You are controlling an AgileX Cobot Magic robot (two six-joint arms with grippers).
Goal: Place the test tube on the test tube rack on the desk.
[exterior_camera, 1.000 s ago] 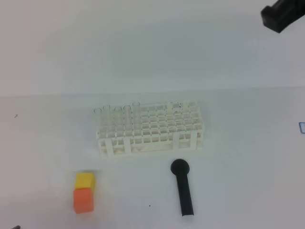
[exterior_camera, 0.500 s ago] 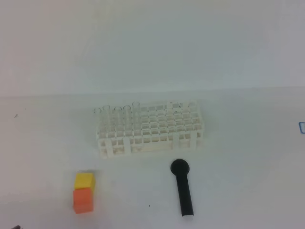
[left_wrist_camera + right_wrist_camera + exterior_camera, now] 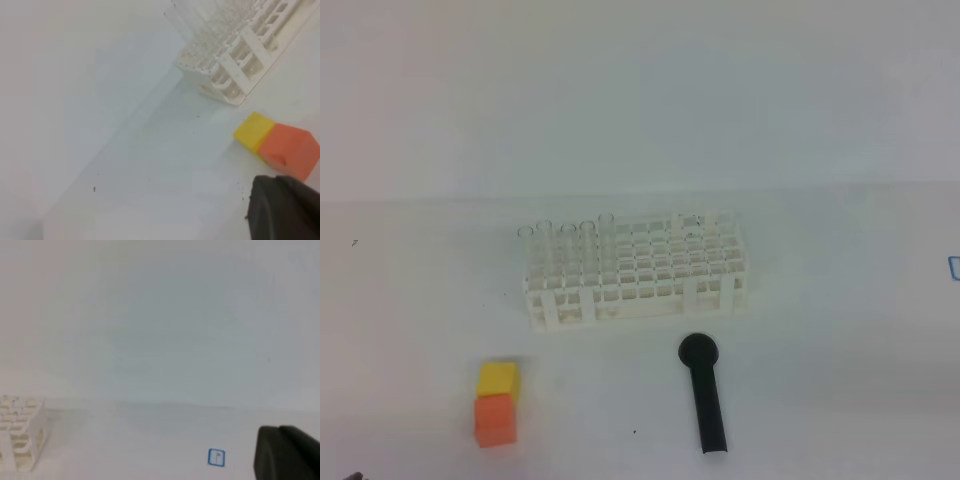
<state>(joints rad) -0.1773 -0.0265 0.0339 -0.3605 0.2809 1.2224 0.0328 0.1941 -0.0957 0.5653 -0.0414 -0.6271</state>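
Note:
The white test tube rack [image 3: 635, 272] stands mid-desk [image 3: 840, 330]. Several clear test tubes [image 3: 566, 240] stand upright in holes at its left end, and a faint clear one [image 3: 688, 221] stands near the back right. Which is the task's own tube I cannot tell. The left wrist view shows the rack [image 3: 248, 52] with its tubes [image 3: 200, 30] at the top right. A dark part of my left gripper [image 3: 285, 210] fills the bottom right corner, shut and holding nothing visible. My right gripper [image 3: 287, 452] is likewise a dark shape, shut, far right of the rack [image 3: 20, 440]. Only a small dark tip of the left gripper appears in the high view, at the bottom left corner.
A black round-headed stick [image 3: 705, 395] lies in front of the rack. A yellow cube [image 3: 498, 378] touches an orange cube [image 3: 494, 419] at the front left, also seen as yellow cube [image 3: 255, 131] and orange cube [image 3: 290, 150]. A small blue mark [image 3: 954, 266] sits at the right edge.
A black part of the right arm at the high view's top right corner a second ago has left the frame. Rack, tubes, stick and cubes have not moved.

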